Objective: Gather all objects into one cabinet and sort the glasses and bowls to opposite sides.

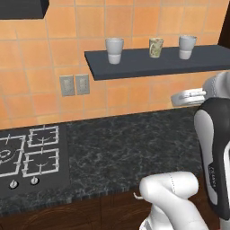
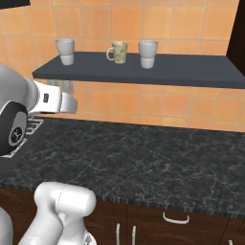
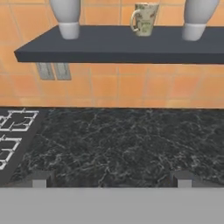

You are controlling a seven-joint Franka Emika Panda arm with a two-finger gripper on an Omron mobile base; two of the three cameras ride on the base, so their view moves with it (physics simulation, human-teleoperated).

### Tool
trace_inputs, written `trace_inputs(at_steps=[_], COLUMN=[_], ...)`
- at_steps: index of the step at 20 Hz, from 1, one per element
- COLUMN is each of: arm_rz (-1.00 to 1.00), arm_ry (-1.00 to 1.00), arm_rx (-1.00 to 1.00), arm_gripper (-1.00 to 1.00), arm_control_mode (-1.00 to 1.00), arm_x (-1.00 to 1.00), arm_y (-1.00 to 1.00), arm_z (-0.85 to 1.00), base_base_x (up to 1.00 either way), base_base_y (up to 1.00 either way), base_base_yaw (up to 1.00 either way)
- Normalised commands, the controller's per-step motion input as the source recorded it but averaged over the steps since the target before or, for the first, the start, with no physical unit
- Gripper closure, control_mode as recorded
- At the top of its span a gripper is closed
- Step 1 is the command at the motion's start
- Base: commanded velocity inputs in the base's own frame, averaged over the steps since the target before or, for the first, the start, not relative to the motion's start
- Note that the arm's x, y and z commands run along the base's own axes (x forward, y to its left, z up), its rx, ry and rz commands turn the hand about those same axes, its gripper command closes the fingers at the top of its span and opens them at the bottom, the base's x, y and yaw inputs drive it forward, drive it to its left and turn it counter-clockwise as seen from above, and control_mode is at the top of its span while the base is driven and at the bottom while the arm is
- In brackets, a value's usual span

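Three glasses stand in a row on a thin dark grey slab shelf against the orange tiled wall. A pale grey-white glass is on the left, a cream speckled one in the middle, and another pale grey-white one on the right. In the hand view they appear as the left glass, the speckled glass and the right glass. My gripper is open and empty, above the dark counter and well below and short of the shelf. The bowl is out of view. Whether the dark brown edge belongs to the cabinet I cannot tell.
A black speckled stone counter runs under the shelf. A gas hob sits at its left end. Two wall sockets are under the shelf's left end. Dark cupboard fronts with pale handles sit below the counter.
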Motion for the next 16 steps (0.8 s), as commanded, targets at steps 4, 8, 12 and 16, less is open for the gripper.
trace_inputs(at_steps=[4, 8, 12, 16], arm_rz=[-0.03, -0.07, -0.09, -0.12], arm_ry=[-0.09, -0.12, -0.08, -0.07], arm_rx=[0.00, 0.00, 0.00, 0.00], arm_gripper=[-1.00, -1.00, -1.00, -1.00], arm_control_mode=[-1.00, -1.00, -1.00, -1.00], arm_x=[0.23, 0.23, 0.31, 0.28], arm_y=[0.00, 0.00, -0.01, -0.14], arm_z=[0.21, 0.27, 0.22, 0.25], base_base_x=[0.00, 0.00, 0.00, 0.00], base_base_y=[0.00, 0.00, 0.00, 0.00], base_base_yaw=[0.00, 0.00, 0.00, 0.00])
